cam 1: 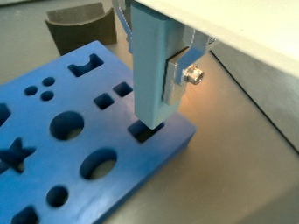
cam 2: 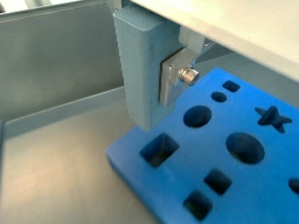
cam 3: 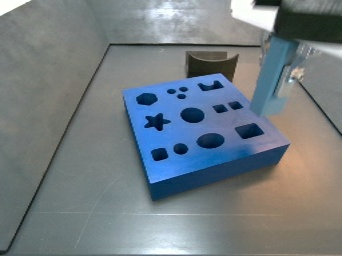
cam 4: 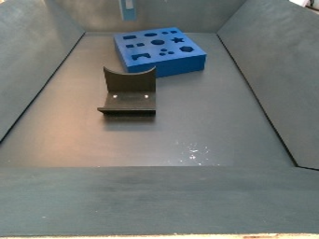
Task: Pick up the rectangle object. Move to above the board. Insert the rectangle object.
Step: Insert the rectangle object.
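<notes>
We see the tall, slim, light-blue rectangle block standing straight up and down in the gripper. In both wrist views 1 flat silver finger with its dark pad lies flat against the side of the block, part way up. We cannot see the finger on the other side, because the block hides it. The fingers look to be pinching the block.

The block's bottom end hangs in the air above a square hole near one corner of the big, thick, square blue board. In a wrist view the tip looks right at the mouth of that hole, but it is still above it and has not gone in or touched the edge. In a side view the block hangs at the right edge of the board.

The board has many holes cut in its top: circles, a star and squares. It lies flat on the grey floor.

A dark L-shaped fixture stands on the floor, apart from the board.
</notes>
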